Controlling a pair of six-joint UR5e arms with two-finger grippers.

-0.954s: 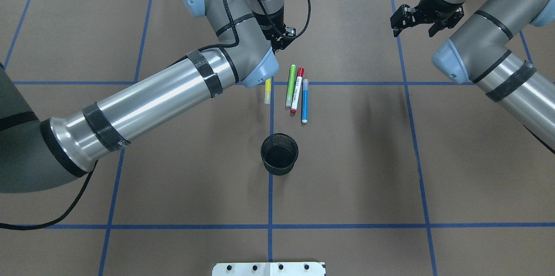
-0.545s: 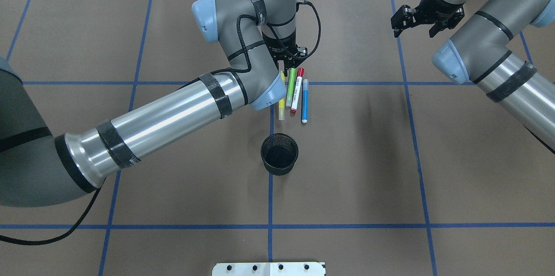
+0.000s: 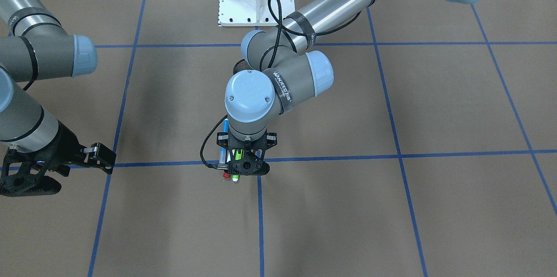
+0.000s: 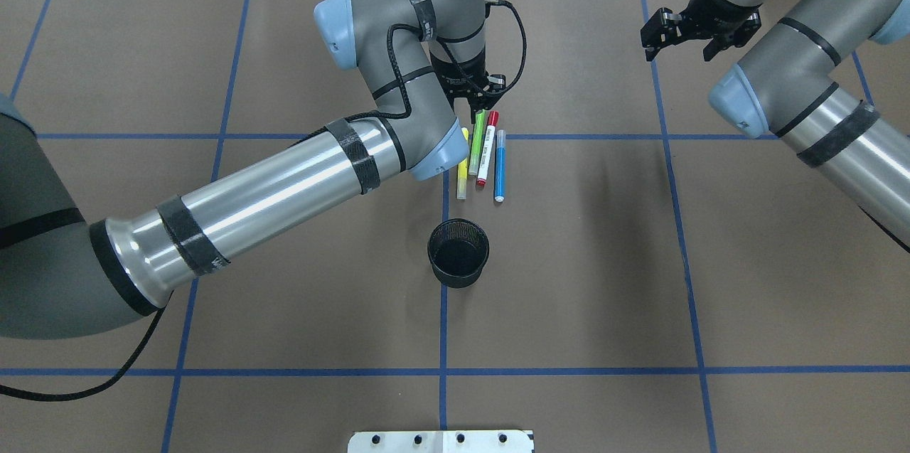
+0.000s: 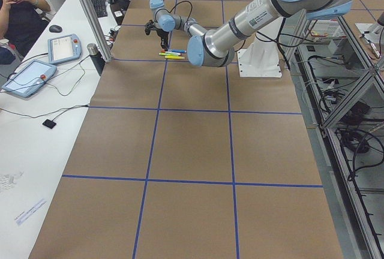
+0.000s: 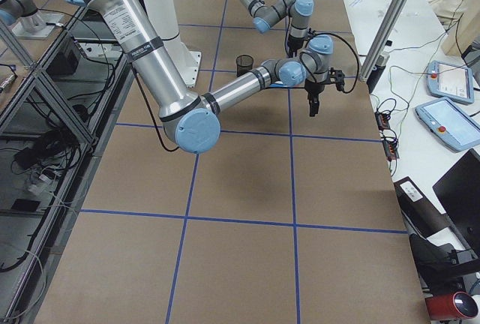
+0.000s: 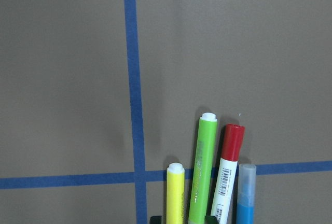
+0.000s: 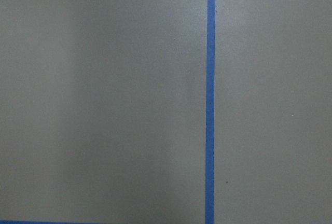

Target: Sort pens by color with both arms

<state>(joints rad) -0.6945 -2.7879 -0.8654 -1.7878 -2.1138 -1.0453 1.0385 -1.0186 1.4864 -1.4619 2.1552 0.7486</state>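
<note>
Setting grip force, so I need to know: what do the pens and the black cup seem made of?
Lime green pen and yellow pen: smooth, slightly glossy plastic, judging by their even sheen. Blue pen: plastic, with a translucent cap. Black cup: fine mesh wall; whether metal or plastic, I cannot tell.

Flat, side by side and nearly parallel lie the yellow pen, the lime green pen, the white red-capped pen (barcode on its barrel) and the blue clear-capped pen.
</note>
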